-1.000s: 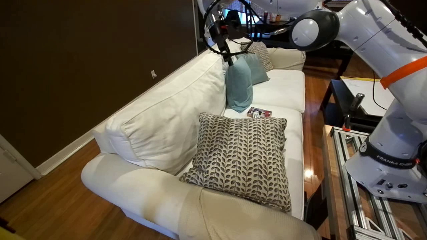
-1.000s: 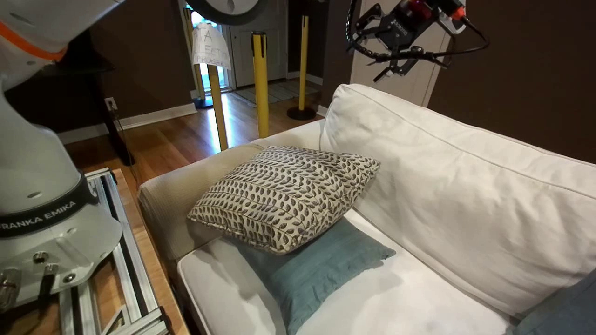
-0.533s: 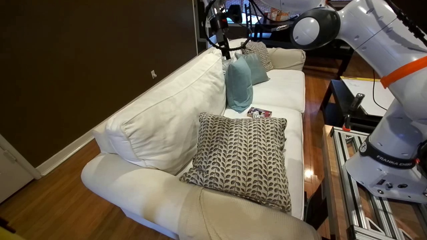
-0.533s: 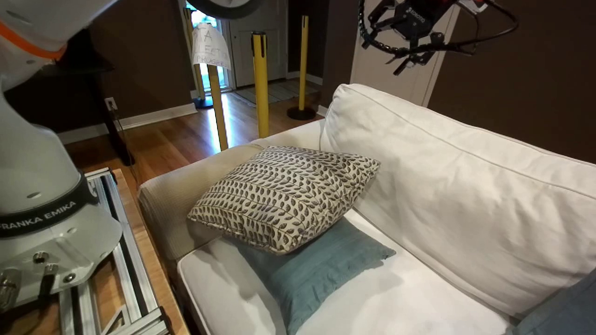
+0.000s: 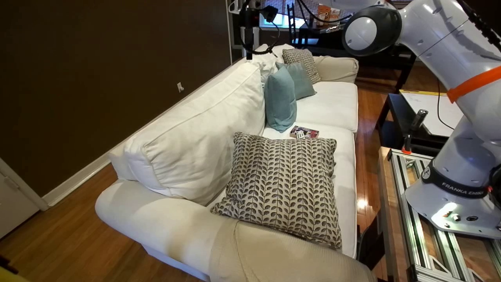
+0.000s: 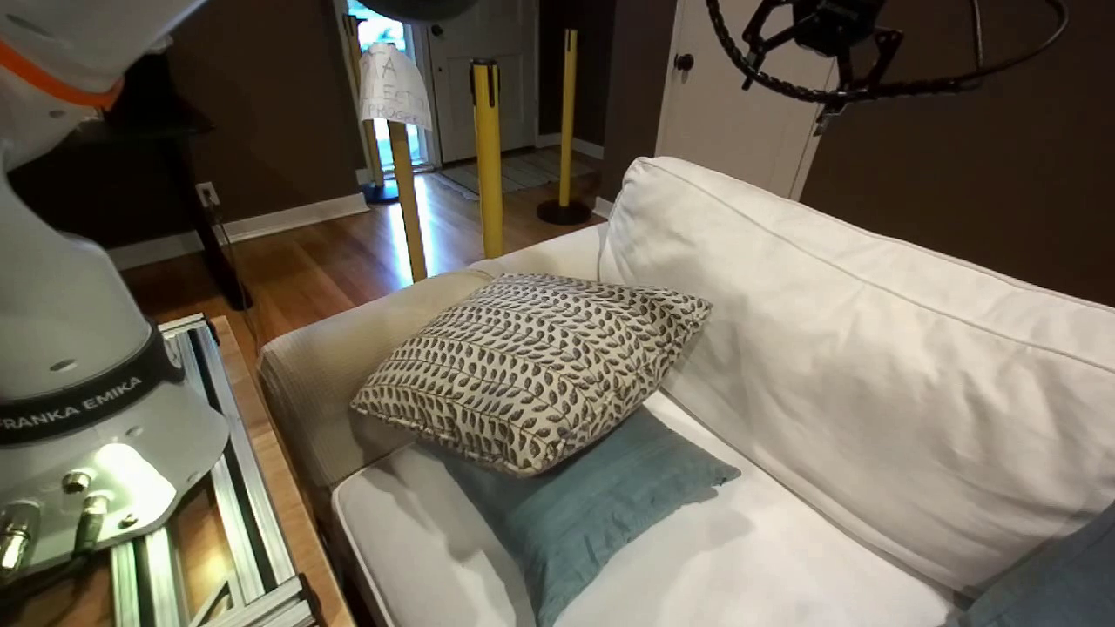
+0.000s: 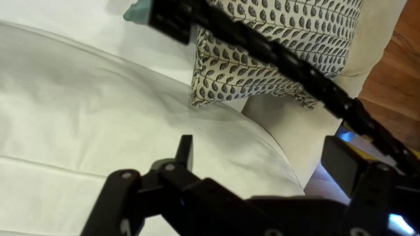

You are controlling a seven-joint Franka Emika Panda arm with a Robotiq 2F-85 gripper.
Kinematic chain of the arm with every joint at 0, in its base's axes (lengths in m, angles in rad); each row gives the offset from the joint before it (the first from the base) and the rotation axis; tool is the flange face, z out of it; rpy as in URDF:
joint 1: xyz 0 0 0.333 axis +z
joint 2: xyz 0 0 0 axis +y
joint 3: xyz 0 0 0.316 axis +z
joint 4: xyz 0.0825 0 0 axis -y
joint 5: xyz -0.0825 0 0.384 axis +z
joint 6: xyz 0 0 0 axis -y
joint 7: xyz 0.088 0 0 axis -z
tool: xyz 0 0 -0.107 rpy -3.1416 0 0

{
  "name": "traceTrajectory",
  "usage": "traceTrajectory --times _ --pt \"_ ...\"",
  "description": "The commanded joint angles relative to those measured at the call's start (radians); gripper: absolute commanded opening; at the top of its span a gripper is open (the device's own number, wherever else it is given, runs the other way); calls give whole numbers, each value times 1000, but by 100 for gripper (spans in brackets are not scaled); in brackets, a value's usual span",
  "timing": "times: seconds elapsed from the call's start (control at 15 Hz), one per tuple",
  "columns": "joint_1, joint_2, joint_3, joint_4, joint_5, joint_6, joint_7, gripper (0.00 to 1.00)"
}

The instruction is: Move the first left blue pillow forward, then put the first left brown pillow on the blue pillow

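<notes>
in the wrist view the black two-fingered gripper (image 7: 261, 155) has its fingers standing wide apart, a white sofa cushion (image 7: 124, 127) showing through the space between them, and it has hold of nothing. past the fingertips, and apart from them, lies a square brown-and-white leaf-print fabric pillow (image 7: 292, 32); near it a corner of the plain teal-blue square pillow of soft matte fabric (image 7: 137, 12) shows, also past the fingertips. a black ribbed cable (image 7: 306, 73) slants across in front of the leaf-print pillow.

in an exterior view the gripper is partly cut off by the top edge, higher than the back of a long white fabric sofa (image 6: 871, 348). well below it, the blue pillow lies flat on the seat (image 6: 697, 566), and the leaf-print pillow lies tilted partly over it, reaching up to the sofa's padded arm (image 6: 361, 348). past the padded arm, well apart from the gripper, stand yellow posts (image 6: 489, 165), with a handwritten paper sign (image 6: 396, 87).

in an exterior view the gripper is turned edge-on, fingers down, so the gap between them cannot be told from there. the leaf-print pillow lies well below it and nearer the camera, covering the blue pillow from sight. lower than the gripper, farther along the seat, a look-alike plain teal pillow (image 5: 281, 102) stands against the sofa's back, just beside a small printed object (image 5: 306, 132), its kind unclear.
</notes>
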Motion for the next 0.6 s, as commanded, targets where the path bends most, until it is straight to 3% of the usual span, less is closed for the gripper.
traceTrajectory --times 0.0,0.47,0.53 --pt "-19 1 30 0 50 30 -56 100" --pt "-41 -5 40 -10 122 -40 111 100" --pt "-26 -1 27 -1 92 -14 68 100"
